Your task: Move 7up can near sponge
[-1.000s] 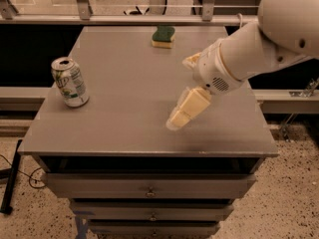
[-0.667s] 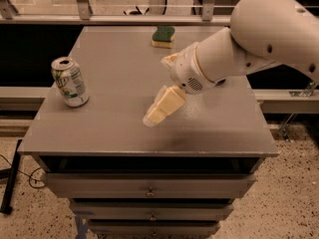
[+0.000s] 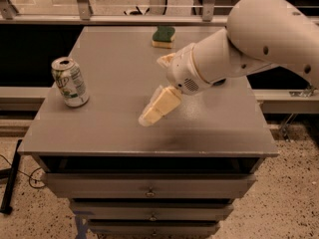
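Observation:
The 7up can (image 3: 70, 82), silver-white with green markings, stands upright near the left edge of the grey table (image 3: 114, 49). The sponge (image 3: 163, 36), dark green over yellow, lies at the table's far edge, near the middle. My gripper (image 3: 154, 89) hangs over the middle of the table, to the right of the can and in front of the sponge. Its cream fingers (image 3: 158, 107) are apart and hold nothing. The lower finger points down and left toward the can's side. A wide gap separates the gripper from the can.
The table is the top of a drawer cabinet (image 3: 149, 188) with handles on its front. A rail (image 3: 124, 20) with posts runs behind the far edge. My white arm (image 3: 259, 44) reaches in from the right over the table's right half.
My gripper and arm have moved left across the table, toward the can. The can and the sponge have not moved.

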Controlling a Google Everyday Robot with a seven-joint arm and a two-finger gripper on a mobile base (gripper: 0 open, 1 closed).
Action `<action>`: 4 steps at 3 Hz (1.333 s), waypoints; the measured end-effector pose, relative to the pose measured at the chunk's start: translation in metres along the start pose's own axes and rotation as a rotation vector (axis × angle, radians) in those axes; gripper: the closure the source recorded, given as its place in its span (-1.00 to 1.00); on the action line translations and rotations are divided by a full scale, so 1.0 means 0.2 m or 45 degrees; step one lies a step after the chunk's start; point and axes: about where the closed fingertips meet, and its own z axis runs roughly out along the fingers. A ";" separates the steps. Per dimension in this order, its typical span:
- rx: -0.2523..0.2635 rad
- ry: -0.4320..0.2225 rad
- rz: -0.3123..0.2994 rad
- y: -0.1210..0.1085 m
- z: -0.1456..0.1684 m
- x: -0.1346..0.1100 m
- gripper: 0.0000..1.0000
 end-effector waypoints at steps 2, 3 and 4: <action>-0.108 -0.243 -0.054 0.04 0.51 -0.29 -1.00; -0.152 -0.354 -0.052 0.05 0.71 -0.46 -1.00; -0.171 -0.440 -0.023 0.04 0.78 -0.59 -1.00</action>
